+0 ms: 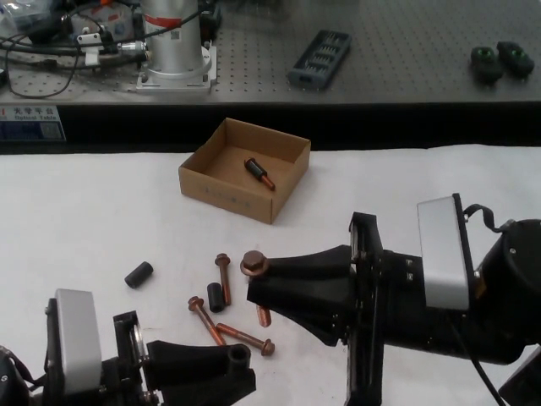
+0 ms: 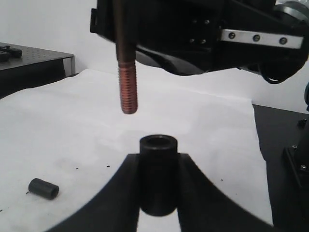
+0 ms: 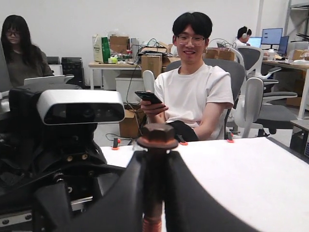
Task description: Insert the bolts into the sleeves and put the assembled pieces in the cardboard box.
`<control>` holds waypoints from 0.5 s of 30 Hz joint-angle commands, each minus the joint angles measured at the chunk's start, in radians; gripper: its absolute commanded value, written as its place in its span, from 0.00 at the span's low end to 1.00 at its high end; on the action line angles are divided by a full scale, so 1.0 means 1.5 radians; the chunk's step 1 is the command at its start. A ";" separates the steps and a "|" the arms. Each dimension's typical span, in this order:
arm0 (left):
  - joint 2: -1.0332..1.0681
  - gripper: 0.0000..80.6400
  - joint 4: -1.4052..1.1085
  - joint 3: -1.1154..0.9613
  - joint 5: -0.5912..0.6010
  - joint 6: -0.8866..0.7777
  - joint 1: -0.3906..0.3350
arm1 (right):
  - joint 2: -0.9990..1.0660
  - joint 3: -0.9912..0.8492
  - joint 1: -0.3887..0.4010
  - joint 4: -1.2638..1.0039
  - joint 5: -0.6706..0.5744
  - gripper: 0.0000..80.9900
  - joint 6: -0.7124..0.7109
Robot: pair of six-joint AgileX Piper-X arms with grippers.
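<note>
My left gripper is shut on a black sleeve, held upright with its bore facing up. My right gripper is shut on a copper bolt, head up and thread down. The bolt's threaded end hangs a little above the sleeve and off to one side, not touching it. The cardboard box stands further back with one assembled piece inside. Loose bolts and two loose sleeves lie on the white sheet.
Three more bolts lie between the arms. A spare sleeve rests on the sheet beside my left gripper. Behind the box runs a perforated bench with a metal post, a dark rack and black parts.
</note>
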 commanded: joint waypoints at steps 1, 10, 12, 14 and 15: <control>0.002 0.01 -0.007 -0.007 0.006 0.014 -0.006 | -0.001 -0.008 0.003 -0.015 -0.012 0.08 0.009; 0.004 0.01 -0.003 -0.007 0.006 0.014 -0.006 | -0.001 -0.008 0.017 -0.042 -0.035 0.08 0.044; 0.004 0.01 -0.003 -0.007 0.006 0.014 -0.006 | -0.001 -0.008 0.032 -0.044 -0.035 0.08 0.042; 0.003 0.01 -0.003 -0.007 0.011 0.014 -0.006 | -0.001 -0.008 0.047 -0.045 -0.035 0.08 0.036; 0.003 0.01 -0.003 -0.007 0.020 0.014 -0.006 | -0.001 -0.008 0.051 -0.045 -0.035 0.08 0.032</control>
